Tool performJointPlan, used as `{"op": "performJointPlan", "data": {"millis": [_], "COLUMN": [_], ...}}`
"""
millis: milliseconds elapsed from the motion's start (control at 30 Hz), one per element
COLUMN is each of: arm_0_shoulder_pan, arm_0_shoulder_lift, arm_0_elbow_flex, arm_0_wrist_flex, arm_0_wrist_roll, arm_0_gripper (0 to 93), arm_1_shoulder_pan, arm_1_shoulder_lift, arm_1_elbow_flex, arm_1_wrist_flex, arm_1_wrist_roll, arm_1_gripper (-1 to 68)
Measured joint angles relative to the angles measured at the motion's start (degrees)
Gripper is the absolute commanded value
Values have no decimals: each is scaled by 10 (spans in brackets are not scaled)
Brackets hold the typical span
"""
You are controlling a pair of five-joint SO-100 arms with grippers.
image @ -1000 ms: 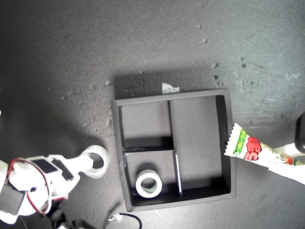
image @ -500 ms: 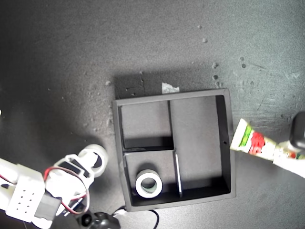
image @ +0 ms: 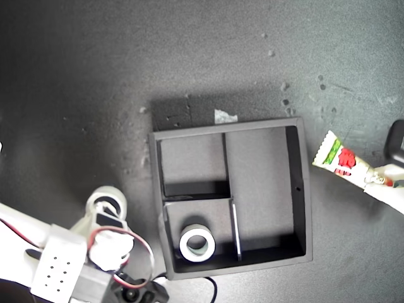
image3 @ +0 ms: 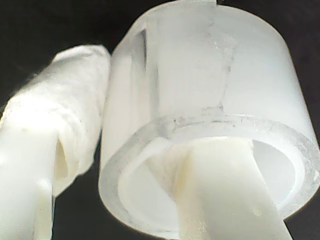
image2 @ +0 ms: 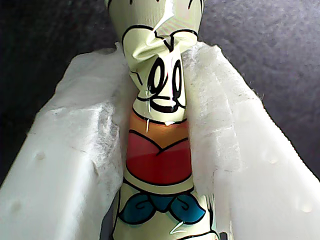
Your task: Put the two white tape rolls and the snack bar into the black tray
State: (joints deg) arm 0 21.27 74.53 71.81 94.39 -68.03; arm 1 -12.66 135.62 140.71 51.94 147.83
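The snack bar (image: 343,162) runs off the exterior view's right edge; the arm (image: 60,268) is cut off at its lower left.

Square matte black tray (image: 302,189), one white tape roll (image: 197,244) lying flat in a small compartment at the exterior view's lower side. Second white tape roll (image: 107,202) outside it toward that view's left, pinched through its hole. Glossy green-and-white snack bar (image: 344,162) just past the tray's wall on that view's right, clamped.

Our worktop (image: 95,76) is dark grey, matte, w/ pale specks and scuffs. The black tray (image: 302,189) sits flat on it, between our two end effectors. A small pale scrap (image: 225,116) lies on the worktop just beside the tray's wall.
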Motion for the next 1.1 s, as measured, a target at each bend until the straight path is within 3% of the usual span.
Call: {"op": "performJointPlan", "data": {"millis": [233, 433, 667, 833, 1100], "arm_0_shoulder_pan": [-113, -162, -164, -166, -132], "arm_0_shoulder_lift": [70, -16, -246, -298, -322], "arm_0_elbow_flex": [-106, -243, -483, -523, -529], "arm_0_wrist_flex": [54, 54, 93, 96, 96], "arm_0_wrist_roll": [141, 224, 239, 228, 173], "arm_0_gripper": [1, 1, 1, 1, 3], "arm_1_shoulder_pan": [35, 146, 147, 121, 100], "arm_1_shoulder_lift": [5, 4, -4, -84, -373], "arm_1_elbow_flex": [0, -76, -181, -265, -547], "arm_1_wrist_flex": [33, -12, -32, -20, 120], "arm_1_wrist_roll": [0, -403, -925, -1150, -1364], "arm_1_gripper": [-7, -7, -7, -7, -7]}}
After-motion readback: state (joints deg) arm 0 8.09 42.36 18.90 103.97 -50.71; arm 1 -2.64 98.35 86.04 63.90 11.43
